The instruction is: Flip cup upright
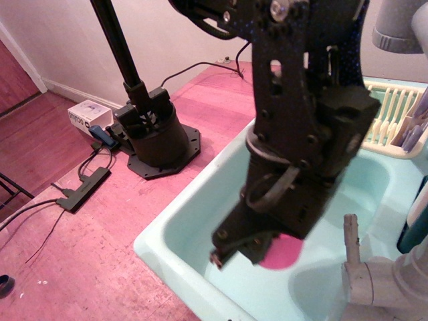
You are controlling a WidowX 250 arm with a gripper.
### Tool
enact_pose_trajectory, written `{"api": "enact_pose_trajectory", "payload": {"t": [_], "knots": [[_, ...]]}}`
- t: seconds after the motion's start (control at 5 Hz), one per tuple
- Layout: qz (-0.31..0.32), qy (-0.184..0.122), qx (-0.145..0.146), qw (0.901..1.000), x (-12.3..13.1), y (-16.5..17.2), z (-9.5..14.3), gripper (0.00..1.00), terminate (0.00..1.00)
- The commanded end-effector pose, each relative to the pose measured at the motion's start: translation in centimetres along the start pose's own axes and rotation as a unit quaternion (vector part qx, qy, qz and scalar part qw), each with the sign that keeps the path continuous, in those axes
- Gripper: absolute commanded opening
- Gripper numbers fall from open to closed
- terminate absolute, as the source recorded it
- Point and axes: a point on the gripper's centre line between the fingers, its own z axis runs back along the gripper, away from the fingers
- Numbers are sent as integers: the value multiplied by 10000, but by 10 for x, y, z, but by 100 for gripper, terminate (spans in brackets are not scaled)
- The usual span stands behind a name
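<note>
Only a small part of the pink cup [283,255] shows, below the black wrist of my arm, inside the turquoise sink [175,235]. My gripper [249,250] is shut on the cup and holds it above the sink floor, where a shadow lies below it. The arm hides the cup's handle and opening, so I cannot tell which way it is turned.
A grey faucet [374,284] stands at the sink's near right. A cream dish rack [393,115] sits at the back right. My arm's black base [152,137], a white box [87,115] and a power strip [83,188] lie on the pink counter at left.
</note>
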Motion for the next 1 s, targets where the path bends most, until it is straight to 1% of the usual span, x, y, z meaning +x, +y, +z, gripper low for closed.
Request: {"api": "enact_pose_trajectory", "payload": {"t": [0.0,0.2,0.4,0.6,0.8], "knots": [[-420,132,-46,9990,-11,-12,12,0,0],[-478,141,-225,9985,-15,-14,2,100,0],[-487,161,-290,9983,-17,-14,-5,100,0],[-546,217,-312,9978,-12,-15,-6,100,0],[-562,235,-269,9978,-7,-15,3,100,0]]}}
